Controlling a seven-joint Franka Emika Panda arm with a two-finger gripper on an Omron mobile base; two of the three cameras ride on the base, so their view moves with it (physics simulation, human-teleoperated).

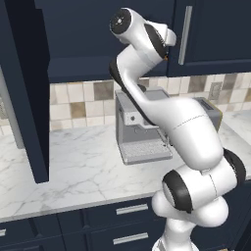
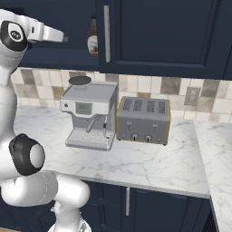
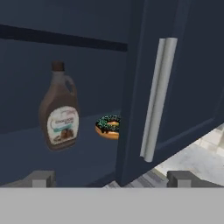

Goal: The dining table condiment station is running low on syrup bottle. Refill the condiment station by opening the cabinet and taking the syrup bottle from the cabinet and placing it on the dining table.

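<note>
the cabinet (image 3: 65, 52) is open, its door (image 1: 24, 88) swung wide to the left in the left base view, probably so that the arm can reach the shelf inside. a closed door with one long silver handle (image 3: 154, 98) stands just to the right of the opening. on the counter (image 2: 149, 165) below stand one coffee machine (image 2: 88, 115) and one toaster (image 2: 144, 120), side by side. one syrup bottle (image 3: 60, 111) stands upright on the shelf, and one donut (image 3: 108, 127) lies near it, further in. the fingers (image 3: 40, 178) are spread wide and hold nothing, likely ready for the approach.
</note>
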